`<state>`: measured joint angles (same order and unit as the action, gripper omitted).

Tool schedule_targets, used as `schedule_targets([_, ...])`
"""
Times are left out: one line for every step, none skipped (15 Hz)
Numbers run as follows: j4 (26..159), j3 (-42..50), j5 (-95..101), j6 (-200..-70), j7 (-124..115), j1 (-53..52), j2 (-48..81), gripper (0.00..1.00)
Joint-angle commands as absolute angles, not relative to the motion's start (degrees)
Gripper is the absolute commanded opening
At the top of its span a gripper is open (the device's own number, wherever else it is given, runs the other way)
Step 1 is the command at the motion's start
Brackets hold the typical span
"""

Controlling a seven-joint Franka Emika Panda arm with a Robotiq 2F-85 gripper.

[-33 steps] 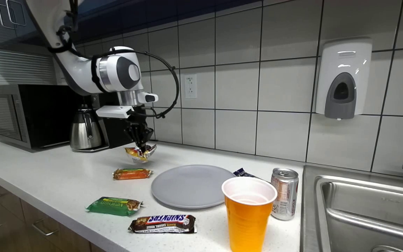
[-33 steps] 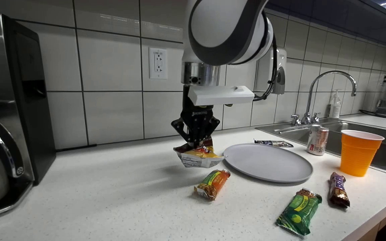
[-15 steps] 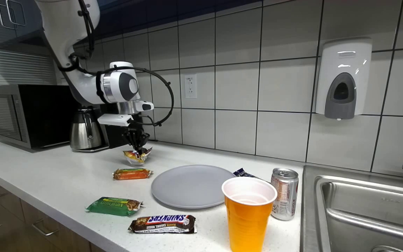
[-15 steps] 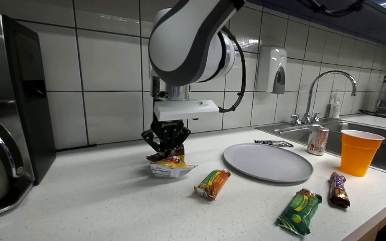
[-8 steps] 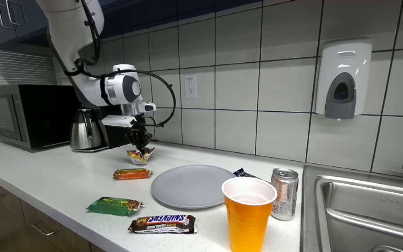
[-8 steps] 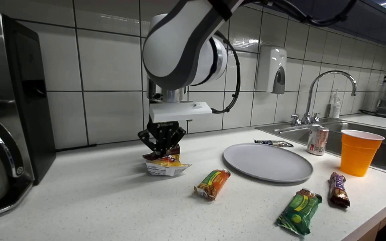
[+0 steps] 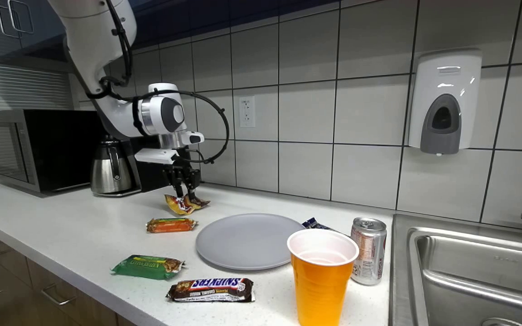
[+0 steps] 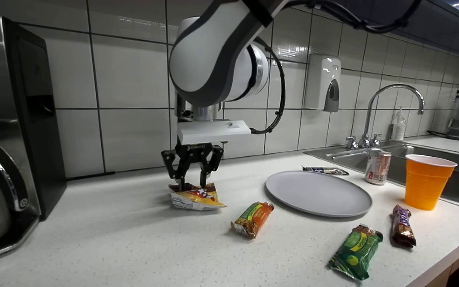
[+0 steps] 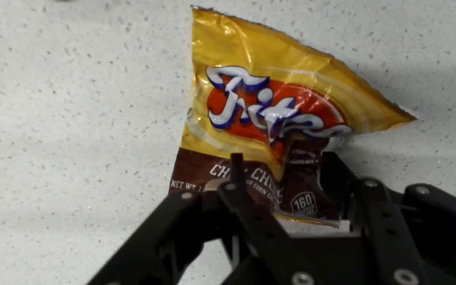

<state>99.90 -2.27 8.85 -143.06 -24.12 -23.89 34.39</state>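
A yellow and brown Fritos bag (image 9: 259,107) lies creased on the white counter, directly below my gripper (image 9: 282,158). The two fingers stand apart over the brown end of the bag, one toward each side, and a fold of it rises between them. Both exterior views show the gripper (image 8: 192,186) open and low, its tips at the bag (image 8: 197,198); whether they touch it I cannot tell. Close by lies an orange-wrapped granola bar (image 8: 253,218). A round grey plate (image 7: 249,242) rests farther toward the sink.
A green-wrapped bar (image 7: 147,267) and a Snickers bar (image 7: 211,290) lie near the counter's front edge. An orange cup (image 7: 322,280), a silver can (image 7: 369,251) and a dark wrapped bar (image 8: 325,170) are by the sink (image 7: 492,290). A coffee maker (image 8: 18,119) stands opposite.
The gripper came down and away from the plate with the bag pinched in it. Since half a second ago its fingers have spread, and the bag has flattened onto the counter.
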Motion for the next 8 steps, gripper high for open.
schedule_targets([100.51, -1.76, 8.78, -141.2, -25.28, -24.02, 32.81, 0.85])
schedule_targets([100.9, -1.65, 8.81, -141.27, -25.35, -24.0, 32.55, 0.92])
schedule_targets([101.37, -1.55, 8.8, -141.31, -25.42, -23.96, 32.22, 0.99])
schedule_targets([101.86, -1.43, 8.82, -141.4, -25.48, -23.93, 31.87, 1.0])
schedule_targets([102.46, -1.33, 8.82, -141.49, -25.55, -23.89, 31.43, 1.0])
schedule_targets([103.05, -1.29, 8.76, -141.56, -25.6, -23.81, 30.97, 1.0])
schedule_targets([103.81, -1.3, 8.65, -141.6, -25.64, -23.68, 30.37, 1.0])
schedule_targets([104.62, -1.27, 8.62, -141.64, -25.75, -23.61, 29.74, 1.0])
